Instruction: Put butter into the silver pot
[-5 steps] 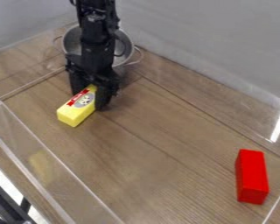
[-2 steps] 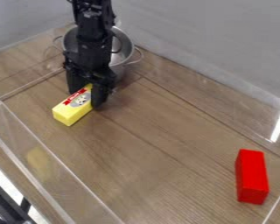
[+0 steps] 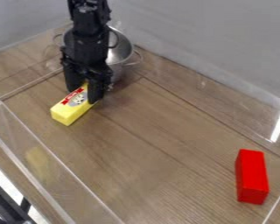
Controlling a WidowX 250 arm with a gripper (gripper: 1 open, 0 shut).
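The butter (image 3: 69,108), a small yellow block with a white and red label, lies on the wooden table at the left. My gripper (image 3: 87,90) stands upright over its far end, with the fingers (image 3: 71,85) down on either side, closed on the block. The butter's near end still rests on or just above the table. The silver pot (image 3: 122,51) stands right behind the gripper at the back left, and the arm hides much of it.
A plain red block (image 3: 251,175) lies at the front right of the wooden table (image 3: 166,131). Clear plastic walls (image 3: 224,83) run around the table's edges.
The gripper has shifted a little to the left and back, and the butter has moved the same way with it. The red block and the pot have not moved.
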